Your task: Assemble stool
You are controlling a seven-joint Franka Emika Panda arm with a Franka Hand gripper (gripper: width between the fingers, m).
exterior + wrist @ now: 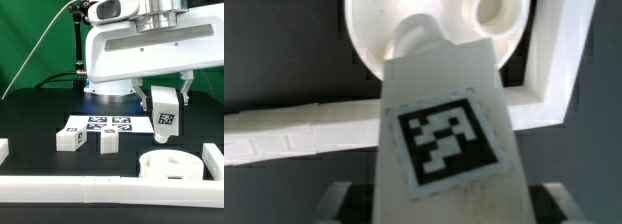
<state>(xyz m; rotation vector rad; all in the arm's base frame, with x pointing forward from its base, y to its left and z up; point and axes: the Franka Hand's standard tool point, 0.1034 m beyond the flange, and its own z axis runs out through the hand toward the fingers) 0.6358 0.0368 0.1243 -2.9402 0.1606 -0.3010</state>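
White plastic, matte and smooth, makes up every stool part, and it stands out clearly on the black table (pixel 30 125). The seat (pixel 170 165) (pixel 375 20) is a round disc with a thick rim. It lies flat on the near side of the table, toward the exterior view's right. In the wrist view a round hollow shows in its upper face.

The held leg (pixel 165 112) (pixel 438 100) is a short blocky piece with flat faces. One face carries a square black-and-white tag (pixel 166 119) (pixel 446 140). In the wrist view this leg becomes narrower toward the seat.

Two more legs of the same blocky shape rest on the table toward the exterior view's left. They are the first leg (pixel 70 140) and the second leg (pixel 108 143), near each other but apart. Just behind them lies the marker board (pixel 105 125), thin and flat. A long rail (pixel 100 185) with square edges runs along the near side.

The gripper (pixel 165 105) (pixel 441 200) is only partly spread, and its two fingers press on the held leg from both sides. It holds the leg in the air, just above the far part of the seat. The leg's lower end does not touch the seat yet.
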